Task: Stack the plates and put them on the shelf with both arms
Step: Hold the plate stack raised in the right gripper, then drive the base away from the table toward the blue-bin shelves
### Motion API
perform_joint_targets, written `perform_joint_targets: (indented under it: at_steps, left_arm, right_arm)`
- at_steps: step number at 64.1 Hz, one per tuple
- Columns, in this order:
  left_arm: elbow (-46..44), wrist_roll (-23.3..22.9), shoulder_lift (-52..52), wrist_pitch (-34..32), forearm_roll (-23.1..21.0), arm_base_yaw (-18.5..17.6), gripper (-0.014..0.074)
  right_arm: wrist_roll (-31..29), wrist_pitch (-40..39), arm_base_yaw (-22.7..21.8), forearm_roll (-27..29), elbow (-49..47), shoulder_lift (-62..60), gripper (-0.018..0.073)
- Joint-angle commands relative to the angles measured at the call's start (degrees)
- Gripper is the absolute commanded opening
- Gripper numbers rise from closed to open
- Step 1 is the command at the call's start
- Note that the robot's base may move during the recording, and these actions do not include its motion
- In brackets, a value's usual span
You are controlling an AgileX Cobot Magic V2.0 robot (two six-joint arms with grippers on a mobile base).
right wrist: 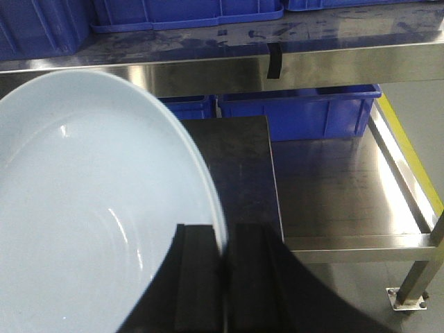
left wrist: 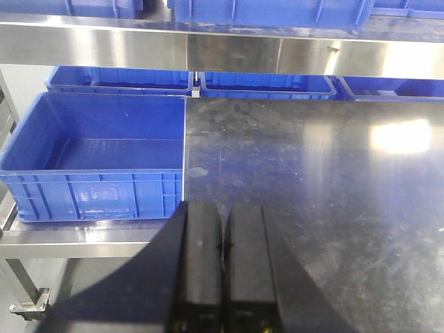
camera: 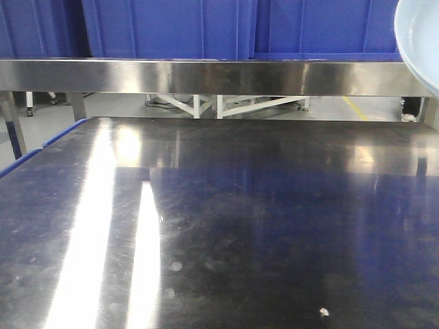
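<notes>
A large pale blue-white plate fills the left of the right wrist view, held in the air. My right gripper is shut on its right rim, one finger over the plate's inside and one behind it. In the front view the same plate's edge shows at the top right, level with the shelf's steel rail. My left gripper is shut with nothing between its fingers, hovering over the left edge of the dark steel tabletop. The shelf rail runs across the back, and appears again ahead of the plate in the right wrist view.
Blue crates stand on the shelf. A big open blue crate sits on a lower steel ledge left of the tabletop, with more crates behind. A low steel ledge lies right of the table, with blue crates at its back.
</notes>
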Motion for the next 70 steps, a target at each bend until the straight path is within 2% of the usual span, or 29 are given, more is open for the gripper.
perform_joint_targets:
  at_steps: [1, 70]
  left_arm:
    - [-1.59, -0.31, 0.07, -4.99, -0.42, 0.12, 0.0084]
    - [-1.59, -0.31, 0.07, -4.99, -0.42, 0.12, 0.0084]
  right_arm:
    - [-0.27, -5.95, -0.36, -0.32, -1.76, 0.17, 0.0022]
    - [-0.27, -5.88, -0.36, -0.32, -1.76, 0.17, 0.0022]
